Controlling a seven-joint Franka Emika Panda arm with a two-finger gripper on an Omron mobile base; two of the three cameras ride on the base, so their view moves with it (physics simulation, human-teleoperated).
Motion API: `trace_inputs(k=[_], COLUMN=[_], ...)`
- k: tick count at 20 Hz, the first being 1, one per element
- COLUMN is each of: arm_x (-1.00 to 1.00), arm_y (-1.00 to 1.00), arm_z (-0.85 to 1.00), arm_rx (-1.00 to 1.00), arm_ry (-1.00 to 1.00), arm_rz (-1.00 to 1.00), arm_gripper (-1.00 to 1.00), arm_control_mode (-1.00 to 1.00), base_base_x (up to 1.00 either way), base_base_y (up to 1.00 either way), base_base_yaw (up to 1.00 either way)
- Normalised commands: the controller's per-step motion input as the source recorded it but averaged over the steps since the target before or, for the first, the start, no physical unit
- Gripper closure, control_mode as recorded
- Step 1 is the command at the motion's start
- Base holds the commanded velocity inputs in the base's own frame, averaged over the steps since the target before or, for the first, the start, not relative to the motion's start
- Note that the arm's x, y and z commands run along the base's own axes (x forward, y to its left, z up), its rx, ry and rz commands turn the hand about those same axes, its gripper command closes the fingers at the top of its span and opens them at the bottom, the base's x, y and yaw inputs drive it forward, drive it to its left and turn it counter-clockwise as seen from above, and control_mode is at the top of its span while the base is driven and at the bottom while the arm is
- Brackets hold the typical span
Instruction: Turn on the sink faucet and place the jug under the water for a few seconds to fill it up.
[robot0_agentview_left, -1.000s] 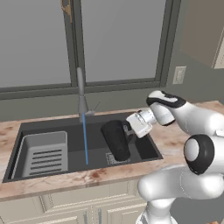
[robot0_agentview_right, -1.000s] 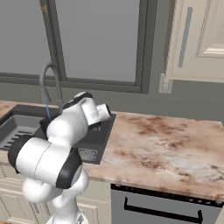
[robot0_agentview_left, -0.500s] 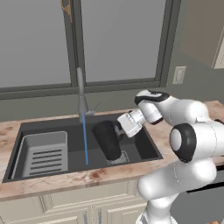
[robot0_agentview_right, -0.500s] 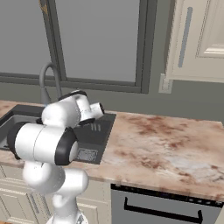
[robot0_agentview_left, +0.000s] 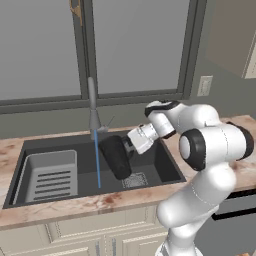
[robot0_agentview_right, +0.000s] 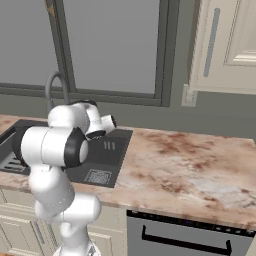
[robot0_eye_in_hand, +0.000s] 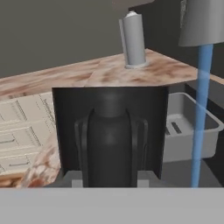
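At the centre of the left base view, the gripper (robot0_agentview_left: 126, 150) is clamping the jug (robot0_agentview_left: 115, 156) tilted above the sink (robot0_agentview_left: 160, 162). The water (robot0_agentview_left: 97, 160) is falling from the sink faucet (robot0_agentview_left: 93, 107) just left of the jug, apart from it. In the hand view the jug (robot0_eye_in_hand: 110, 133) is sitting mid-frame, the stream (robot0_eye_in_hand: 200, 113) at right.

A light grey slotted rack (robot0_agentview_left: 50, 175) sits in the sink.

The gripper (robot0_eye_in_hand: 109, 181) fingertips are covered by the jug (robot0_eye_in_hand: 110, 135); in the right base view the sink (robot0_agentview_right: 107, 150) is largely hidden by the arm
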Motion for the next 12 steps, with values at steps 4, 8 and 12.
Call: trace_inputs(k=[4, 8, 12], arm_x=[0.36, 0.36, 0.35], arm_y=[0.19, 0.23, 0.18], arm_z=[-0.18, -0.21, -0.25], arm_rx=[0.00, 0.00, 0.00], arm_ry=[0.00, 0.00, 0.00], arm_rz=[0.01, 0.02, 0.02], arm_gripper=[1.00, 1.00, 1.00], arm_control_mode=[-1.00, -1.00, -1.00], base_base_x=[0.00, 0.00, 0.00], base_base_y=[0.00, 0.00, 0.00], base_base_yaw=[0.00, 0.00, 0.00])
